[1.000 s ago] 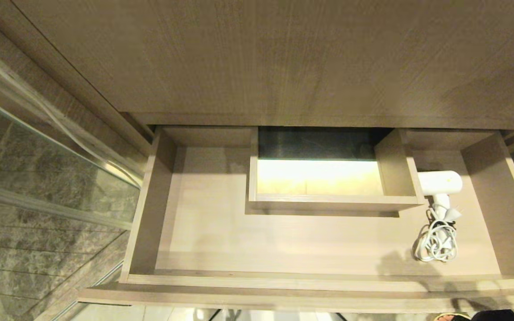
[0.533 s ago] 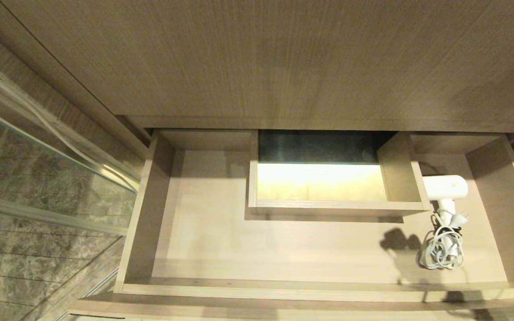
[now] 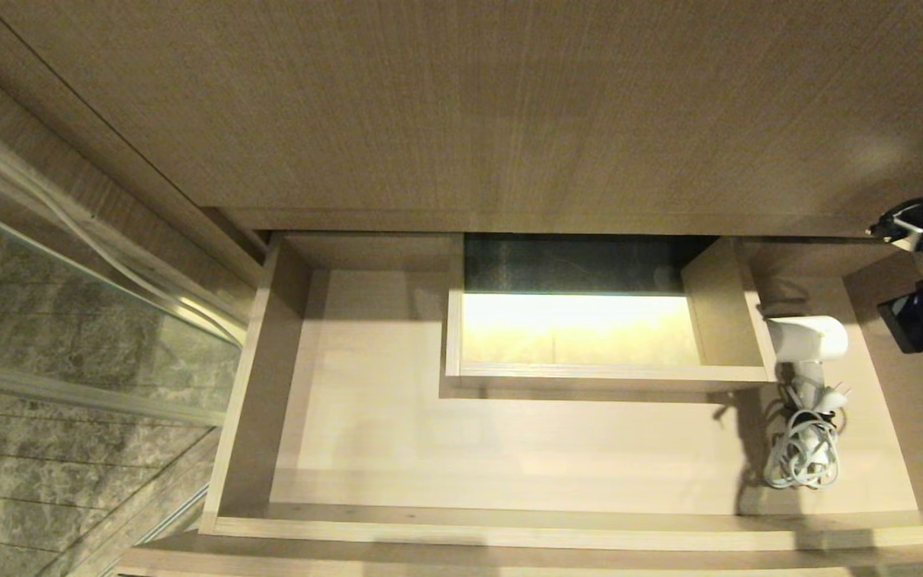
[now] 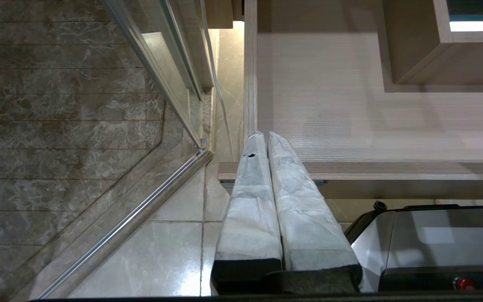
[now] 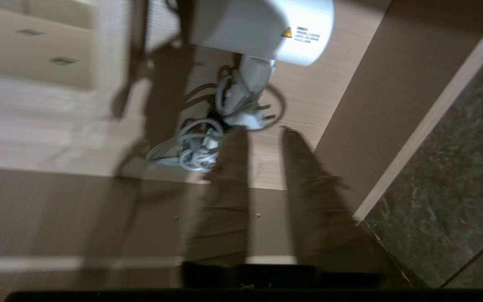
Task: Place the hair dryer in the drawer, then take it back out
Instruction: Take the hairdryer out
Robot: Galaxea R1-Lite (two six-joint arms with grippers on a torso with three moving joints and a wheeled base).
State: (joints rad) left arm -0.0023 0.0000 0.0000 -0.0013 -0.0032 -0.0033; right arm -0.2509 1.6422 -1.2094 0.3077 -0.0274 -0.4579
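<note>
The wide wood-grain drawer (image 3: 509, 525) stands pulled open. The white hair dryer (image 3: 810, 339) lies on its floor at the right, beside the boxed cut-out, with its bundled cord (image 3: 802, 461) toward the front. In the right wrist view the hair dryer (image 5: 266, 29), its cord (image 5: 191, 147) and its plug (image 5: 250, 119) lie just beyond my right gripper (image 5: 263, 132). That gripper hangs above the drawer floor, open, with nothing between its fingers. My right arm (image 3: 922, 272) shows over the drawer's right wall. My left gripper (image 4: 264, 135) is shut and empty by the drawer's front left corner.
The boxed cut-out (image 3: 582, 336) fills the drawer's middle back. The vanity front (image 3: 509, 104) rises above it. A glass shower door (image 3: 69, 264) and marble floor lie at the left. The robot's base (image 4: 434, 243) sits under the drawer front.
My right arm has come into the head view at the right edge, over the drawer. The whole view shifted slightly as the camera moved. The hair dryer lies where it was.
</note>
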